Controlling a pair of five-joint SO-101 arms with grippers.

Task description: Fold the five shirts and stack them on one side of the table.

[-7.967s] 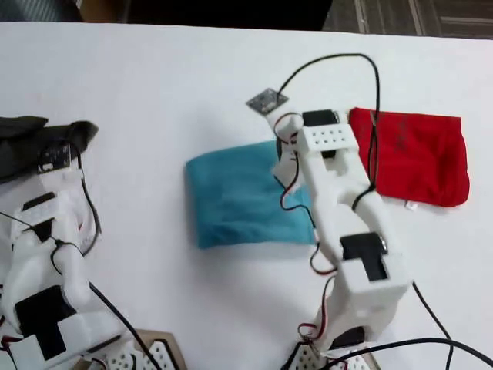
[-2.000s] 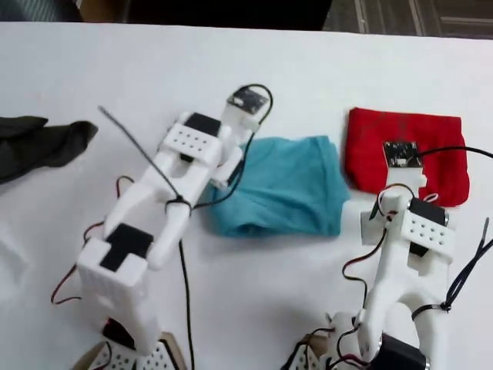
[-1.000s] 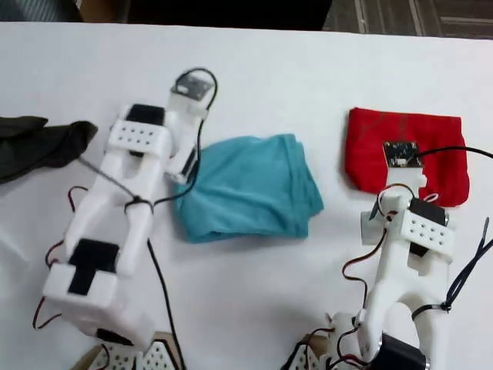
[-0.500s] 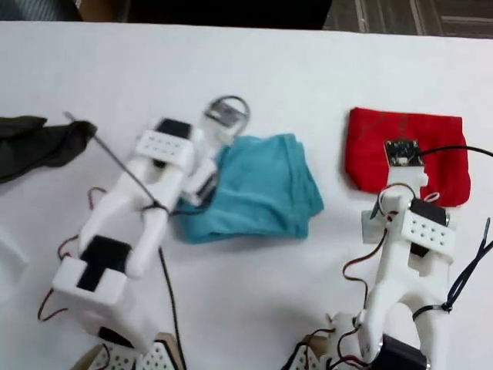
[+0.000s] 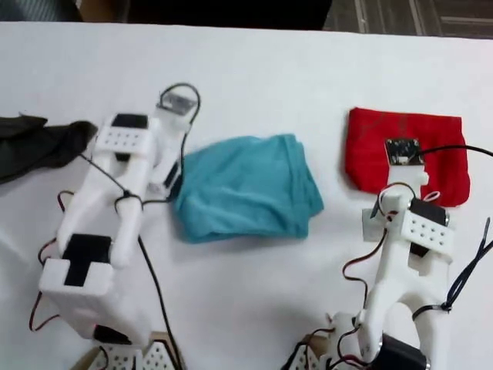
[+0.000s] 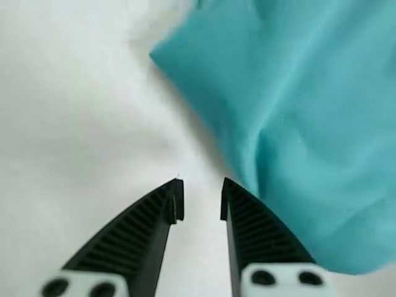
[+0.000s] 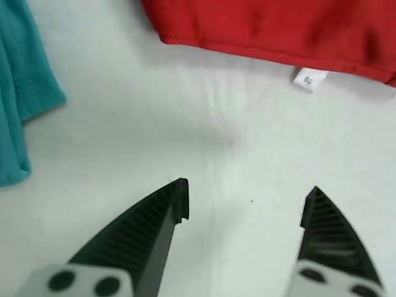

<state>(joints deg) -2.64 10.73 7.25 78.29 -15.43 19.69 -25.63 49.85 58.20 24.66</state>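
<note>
A loosely folded teal shirt (image 5: 246, 189) lies mid-table, and a folded red shirt (image 5: 439, 162) lies at the right. A dark shirt (image 5: 38, 142) sits crumpled at the left edge. My left gripper (image 6: 201, 199) hovers over bare table just beside the teal shirt (image 6: 309, 124), at its left edge. Its jaws are a little apart and hold nothing. My right gripper (image 7: 246, 201) stands wide open over bare table, near the front edge of the red shirt (image 7: 278, 25). A corner of the teal shirt (image 7: 18, 93) lies off to its side.
The white table (image 5: 254, 77) has free room behind the shirts and between the two arms at the front. A small white label (image 7: 307, 79) hangs from the red shirt's hem. Cables trail from both arms.
The left arm dragged the teal shirt leftward away from the red one, swung in over its left edge, then pulled back to the left. The right arm moved back to the right, then stayed still.
</note>
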